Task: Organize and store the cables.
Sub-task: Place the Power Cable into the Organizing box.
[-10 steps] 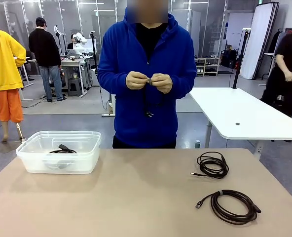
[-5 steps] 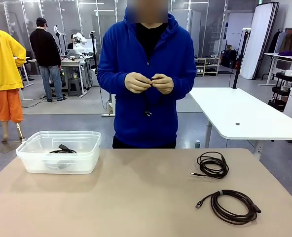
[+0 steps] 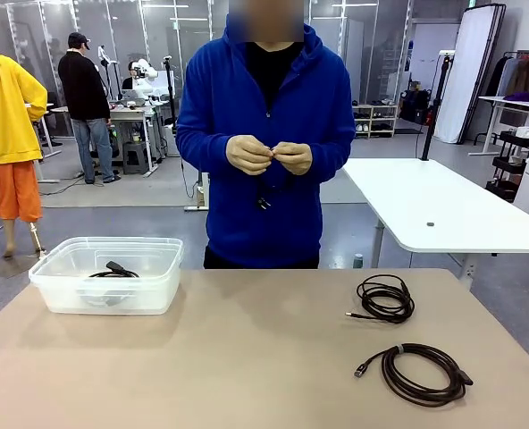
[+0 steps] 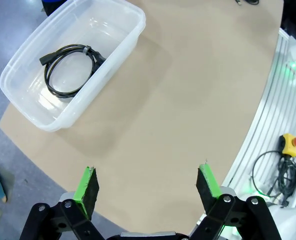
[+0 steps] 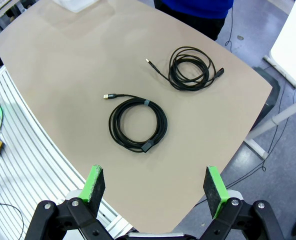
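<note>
Left jaws wide open and gripping nothing, green pads hanging above the near edge of the counter. Right jaws wide open too and empty, pads high over the right part of the counter.

Clear plastic bin sits on the counter's left side, toward the far edge. One black coiled cable lies flat on the bin floor with a band round one spot, its plug end near a bin wall.

Two more coiled cables lie on the counter's right side, near each other but not touching, and well apart from the bin. The thin black coil is the farther one from the robot, with a loose connector end sticking out to its left. The thicker dark coil is closer to the robot, with a light band on it and a gold-tipped connector pointing left.

Person in a blue hoodie stands at the far side. Right hand and left hand are up at chest height, fingertips meeting and pinching a small dark cable that dangles against the hoodie. Connector on that one is too small to tell.
</note>
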